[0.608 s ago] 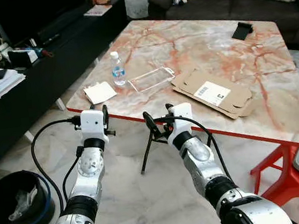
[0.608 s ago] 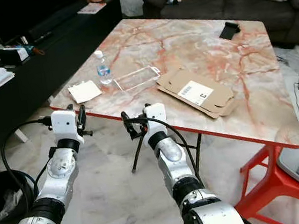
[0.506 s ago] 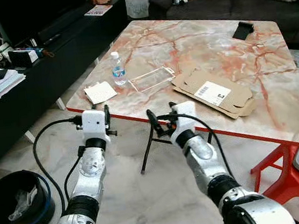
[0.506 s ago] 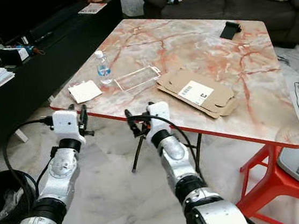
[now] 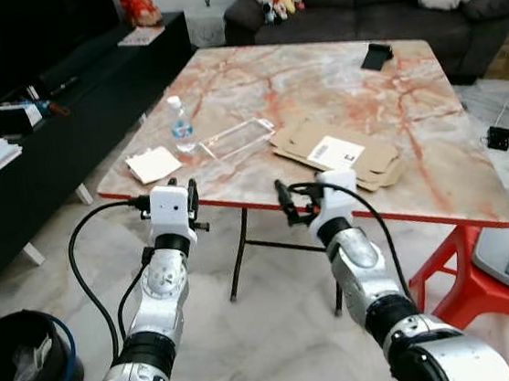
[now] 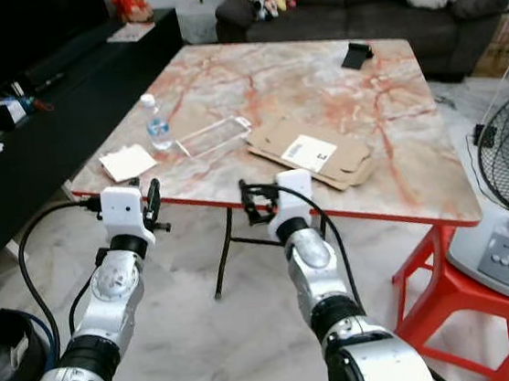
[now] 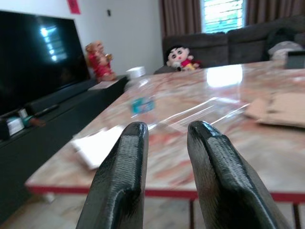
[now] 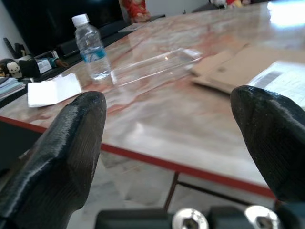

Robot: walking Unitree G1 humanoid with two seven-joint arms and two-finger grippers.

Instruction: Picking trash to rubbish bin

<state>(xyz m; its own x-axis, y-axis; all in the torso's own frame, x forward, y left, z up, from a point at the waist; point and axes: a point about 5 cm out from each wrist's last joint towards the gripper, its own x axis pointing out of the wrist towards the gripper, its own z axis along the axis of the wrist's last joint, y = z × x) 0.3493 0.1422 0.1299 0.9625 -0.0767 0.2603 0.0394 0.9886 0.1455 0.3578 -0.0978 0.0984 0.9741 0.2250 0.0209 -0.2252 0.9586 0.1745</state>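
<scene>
Head cameras first: I'm looking down at a marble table [image 5: 334,80] with a red rim. Near its left corner stands a clear water bottle [image 5: 179,124] with a blue label whose writing is too small for me to read. Beside it lie a white paper square [image 5: 153,163] and a clear plastic tray [image 5: 235,138]. Further right sits flattened cardboard [image 5: 342,148] carrying a white shipping label with a barcode, its text illegible. A black bin [image 5: 21,362] sits on the floor at my far left, with crumpled plastic inside. Both arms are raised short of the table's near edge: left gripper [image 5: 184,197] just below the paper, right gripper [image 5: 294,201] below the cardboard.

Left wrist camera: the fingers [image 7: 121,181] stand close together with a narrow gap between them, gripping nothing. The bottle [image 7: 141,98] is blurred beyond them, well apart, with the paper [image 7: 97,143] nearer.

Right wrist camera: the fingers [image 8: 66,157] are spread wide and empty. Between them, across the table edge, I see the bottle [image 8: 90,47], the tray [image 8: 152,64] and the cardboard [image 8: 257,67], none touching the jaws.
</scene>
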